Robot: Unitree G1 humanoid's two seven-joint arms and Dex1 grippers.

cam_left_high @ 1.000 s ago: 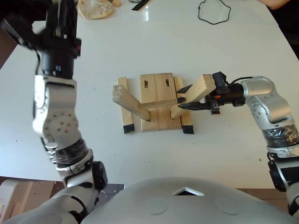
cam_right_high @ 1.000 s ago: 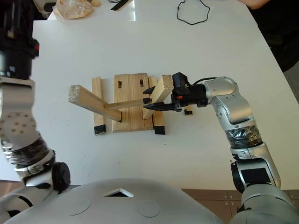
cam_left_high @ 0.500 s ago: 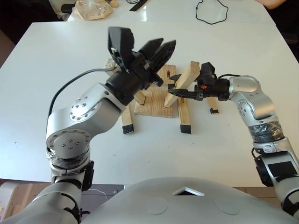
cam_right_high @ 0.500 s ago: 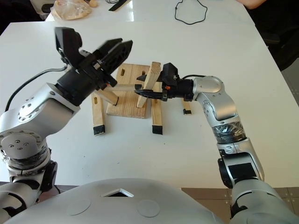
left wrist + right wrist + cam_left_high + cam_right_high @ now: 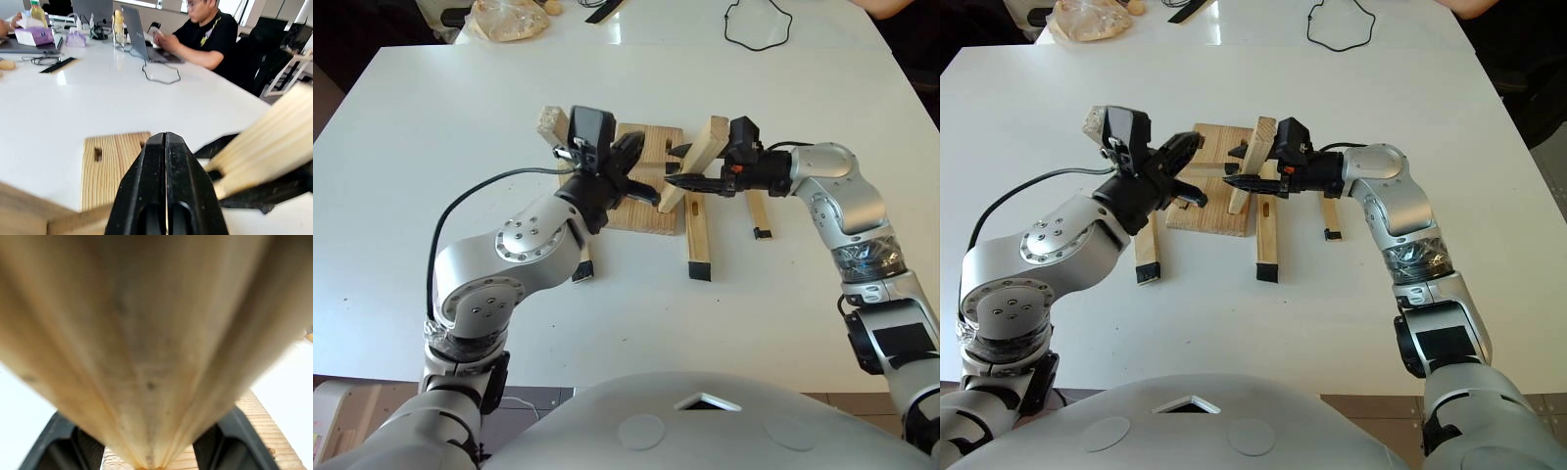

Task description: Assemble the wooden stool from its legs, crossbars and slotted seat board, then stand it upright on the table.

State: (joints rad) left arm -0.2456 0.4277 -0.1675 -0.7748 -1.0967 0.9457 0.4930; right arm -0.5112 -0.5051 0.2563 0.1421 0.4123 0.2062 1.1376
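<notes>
Working on the leg frame already standing in the seat board's near slots looks like the step in hand. The board lies flat mid-table, toward the far edge. Right gripper (image 5: 675, 164) is clamped on the raised leg (image 5: 712, 145), tilted over the board's right side. Crossbar (image 5: 1206, 170) runs from that leg to a second leg (image 5: 549, 121) poking up past the board's left side. Left gripper (image 5: 166, 147) sits at the crossbar, fingers pressed together, no wood visible between them. Spare leg (image 5: 697, 240) lies flat just right of the board.

To do it well: keep the frame square in its slots while pushing. One grip will likely let it pivot, so open the left gripper and take the far leg or crossbar first. Press straight down.
</notes>
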